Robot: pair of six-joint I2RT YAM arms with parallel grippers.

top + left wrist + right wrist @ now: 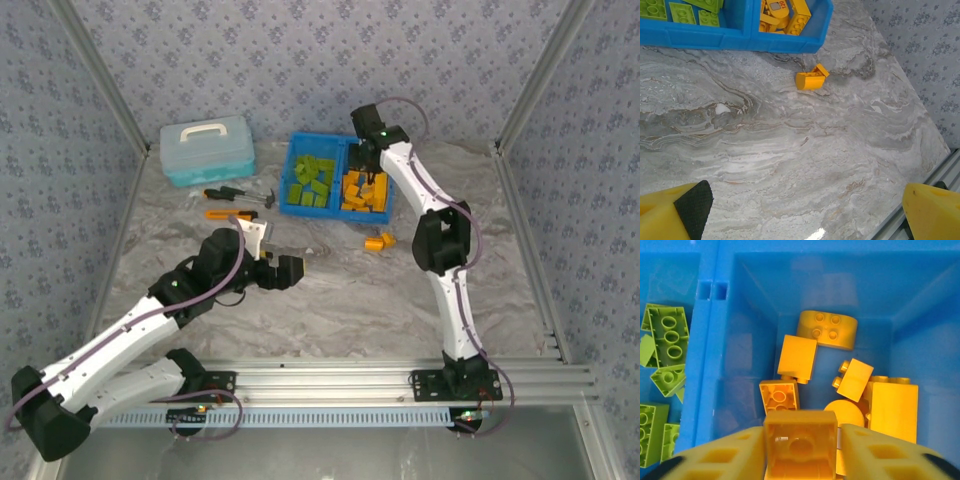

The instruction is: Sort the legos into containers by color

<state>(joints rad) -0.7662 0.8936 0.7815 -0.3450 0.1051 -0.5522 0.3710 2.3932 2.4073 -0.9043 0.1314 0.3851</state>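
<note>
**A:** How much room do you have around the bin?

**B:** Your blue bin (305, 211) sits toward the far side of the marble table (340, 310). A light-blue case (207, 148) is to its left, with hand tools (232, 194) just in front of that case. The middle of the table, between the bin and the near rail (330, 375), is open. Two loose orange legos lie there, near the bin's front right corner.

**A:** And your arms?

**B:** Your right arm reaches long, its elbow bent near those loose pieces. The right gripper (800, 450) points down over the right compartment. It is clamped on an orange brick (800, 437), above the other orange legos (827, 329). Green legos (667, 340) lie in the left compartment, across the divider (705, 340). Your left arm is folded low across the near left. The left gripper (805, 220) hovers above bare table with its fingers (670, 215) spread wide, facing the loose legos.
</note>
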